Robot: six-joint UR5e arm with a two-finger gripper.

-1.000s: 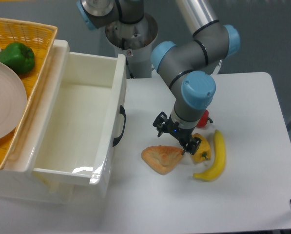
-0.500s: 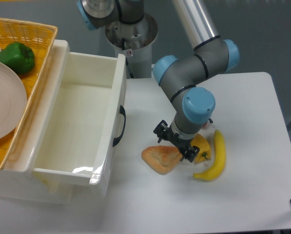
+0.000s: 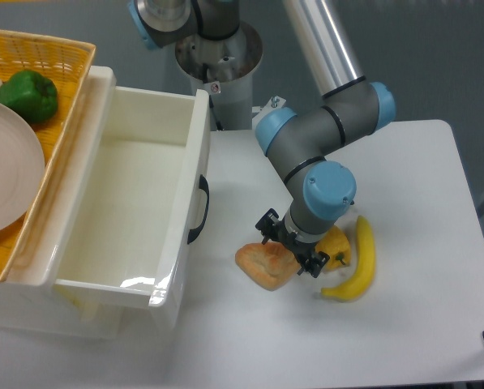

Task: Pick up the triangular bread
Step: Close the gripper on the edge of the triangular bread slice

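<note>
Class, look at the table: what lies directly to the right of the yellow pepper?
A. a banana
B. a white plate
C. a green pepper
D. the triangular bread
A: the banana curves along the right side of the yellow pepper, while the triangular bread lies to its left.

Golden triangular bread, flat on table

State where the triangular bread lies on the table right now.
The triangular bread lies flat on the white table, just right of the white bin and left of the yellow pepper, with the gripper over its right edge.
</note>
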